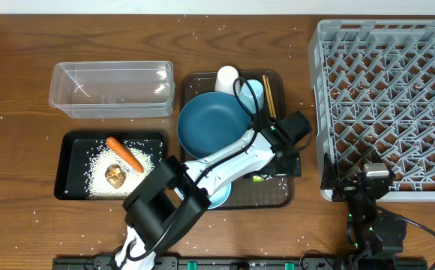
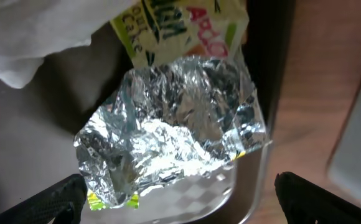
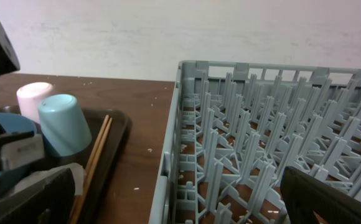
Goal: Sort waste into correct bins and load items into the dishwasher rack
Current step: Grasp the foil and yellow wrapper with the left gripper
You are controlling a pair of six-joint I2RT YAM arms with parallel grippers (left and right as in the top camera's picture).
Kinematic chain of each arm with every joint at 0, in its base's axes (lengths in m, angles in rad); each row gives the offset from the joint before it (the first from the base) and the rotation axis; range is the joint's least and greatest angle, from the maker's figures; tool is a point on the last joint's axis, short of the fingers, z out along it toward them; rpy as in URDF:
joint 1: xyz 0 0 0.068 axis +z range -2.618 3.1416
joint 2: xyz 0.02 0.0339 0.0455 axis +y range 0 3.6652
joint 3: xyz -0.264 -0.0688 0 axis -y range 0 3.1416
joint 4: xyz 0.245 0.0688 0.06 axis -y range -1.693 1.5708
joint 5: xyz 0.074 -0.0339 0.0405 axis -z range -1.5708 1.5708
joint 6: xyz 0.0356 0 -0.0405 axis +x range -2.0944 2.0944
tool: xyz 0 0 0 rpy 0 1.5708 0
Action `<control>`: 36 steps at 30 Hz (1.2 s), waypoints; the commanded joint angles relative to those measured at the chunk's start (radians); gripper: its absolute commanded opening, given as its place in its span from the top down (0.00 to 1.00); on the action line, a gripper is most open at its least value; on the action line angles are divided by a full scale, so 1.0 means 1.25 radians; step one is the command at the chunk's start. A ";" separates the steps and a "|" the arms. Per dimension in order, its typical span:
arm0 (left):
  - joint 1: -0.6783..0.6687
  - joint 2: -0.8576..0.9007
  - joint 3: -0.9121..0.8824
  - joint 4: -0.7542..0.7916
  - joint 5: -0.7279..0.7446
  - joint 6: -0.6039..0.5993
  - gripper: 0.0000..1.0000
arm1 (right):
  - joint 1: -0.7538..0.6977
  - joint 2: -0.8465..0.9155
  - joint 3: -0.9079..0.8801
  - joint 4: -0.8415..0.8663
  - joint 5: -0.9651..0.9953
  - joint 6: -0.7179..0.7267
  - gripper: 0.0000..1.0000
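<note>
At the far left of the tabletop (image 1: pixel 15 90), the clear plastic tub (image 1: pixel 111 90) is seen at the back, and the shallow black tray (image 1: pixel 73 146) is set just in front of it. In the black tray the orange carrot (image 1: pixel 124 154) is laid aslant, the brown food lump (image 1: pixel 115 175) is placed just beside it, and white rice grains (image 1: pixel 94 169) are scattered around both.

Toward the middle, the brown serving tray (image 1: pixel 270 196) is loaded with the dark-blue plate (image 1: pixel 211 126), the white cup (image 1: pixel 226 76), the light-blue cup (image 1: pixel 253 91) and the wooden chopsticks (image 1: pixel 269 96). The pale bowl (image 1: pixel 220 197) at its front is partly hidden under the left arm.

The left end effector (image 2: pixel 180 186) is held wide above the crinkled silver foil (image 2: pixel 174 118), with nothing gripped. The green-yellow wrapper (image 2: pixel 187 28) and the white tissue (image 2: pixel 31 31) are seen just behind the foil.

On the right, the grey dishwasher rack (image 1: pixel 390 90) is found. The right end effector (image 3: pixel 180 199) is spread wide, holding nothing, near the rack's front left corner.
</note>
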 commanded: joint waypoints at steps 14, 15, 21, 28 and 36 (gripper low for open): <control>-0.001 0.008 -0.016 0.010 -0.106 -0.149 0.02 | -0.007 -0.002 -0.001 -0.003 -0.001 -0.001 0.01; 0.000 0.008 -0.023 0.015 -0.110 -0.150 0.02 | -0.007 -0.002 -0.001 -0.003 -0.001 -0.001 0.01; 0.000 0.008 -0.063 0.044 -0.132 -0.194 0.02 | -0.007 -0.002 -0.001 -0.003 -0.001 -0.002 0.01; 0.000 0.008 -0.069 0.047 -0.132 -0.196 0.02 | -0.006 -0.002 -0.001 -0.003 -0.001 -0.001 0.01; -0.006 0.008 -0.077 0.047 -0.129 -0.196 0.26 | -0.007 -0.002 -0.001 -0.003 -0.001 -0.001 0.01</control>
